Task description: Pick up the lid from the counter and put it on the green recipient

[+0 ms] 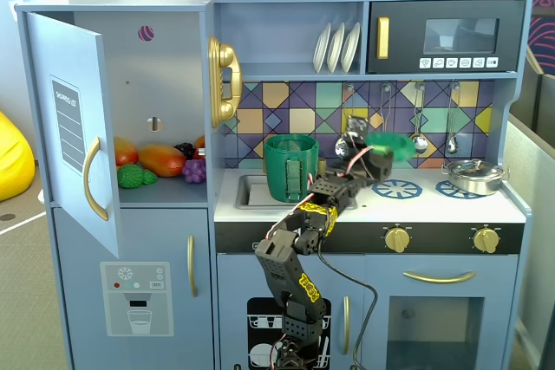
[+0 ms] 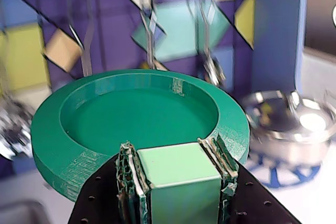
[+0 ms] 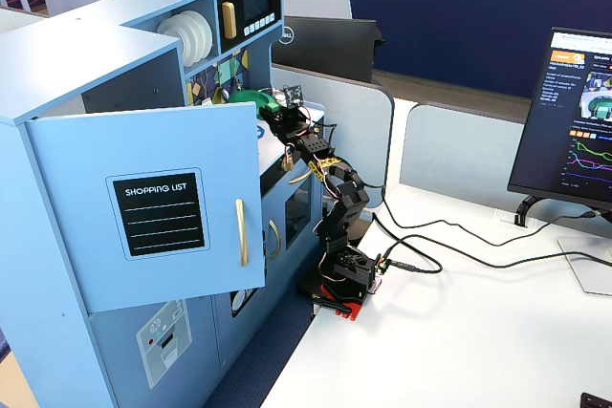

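Observation:
The green lid (image 1: 390,141) hangs in the air above the stove, right of the tall dark green pot (image 1: 290,168) that stands by the sink. My gripper (image 1: 379,156) is shut on the lid's pale green square knob. In the wrist view the lid (image 2: 142,114) fills the middle, and my gripper (image 2: 176,153) clamps the knob from both sides. The pot is out of the wrist view. In a fixed view from the side, the lid (image 3: 251,97) shows just past the cabinet edge, with my gripper (image 3: 271,107) behind it.
A silver pot (image 1: 473,176) sits on the right burner, also in the wrist view (image 2: 294,124). A blue burner circle (image 1: 397,188) lies below the lid. Utensils (image 1: 419,119) hang on the tiled wall. The fridge door (image 1: 74,127) stands open at left.

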Controlling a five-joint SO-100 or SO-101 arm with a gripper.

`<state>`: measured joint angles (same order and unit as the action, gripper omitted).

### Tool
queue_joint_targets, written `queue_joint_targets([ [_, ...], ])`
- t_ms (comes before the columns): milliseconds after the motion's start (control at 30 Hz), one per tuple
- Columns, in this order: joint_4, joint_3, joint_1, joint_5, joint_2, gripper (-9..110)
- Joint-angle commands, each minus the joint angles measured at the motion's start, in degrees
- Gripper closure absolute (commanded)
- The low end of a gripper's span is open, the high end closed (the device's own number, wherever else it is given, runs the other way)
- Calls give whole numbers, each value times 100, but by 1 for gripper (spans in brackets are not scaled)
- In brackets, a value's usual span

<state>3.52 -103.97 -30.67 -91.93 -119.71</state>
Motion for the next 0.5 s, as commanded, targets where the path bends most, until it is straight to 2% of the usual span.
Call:
queue_joint_targets([
  [0, 387, 1028, 272, 114, -475, 101],
  [467, 1441, 2145, 1819, -97, -422, 101],
])
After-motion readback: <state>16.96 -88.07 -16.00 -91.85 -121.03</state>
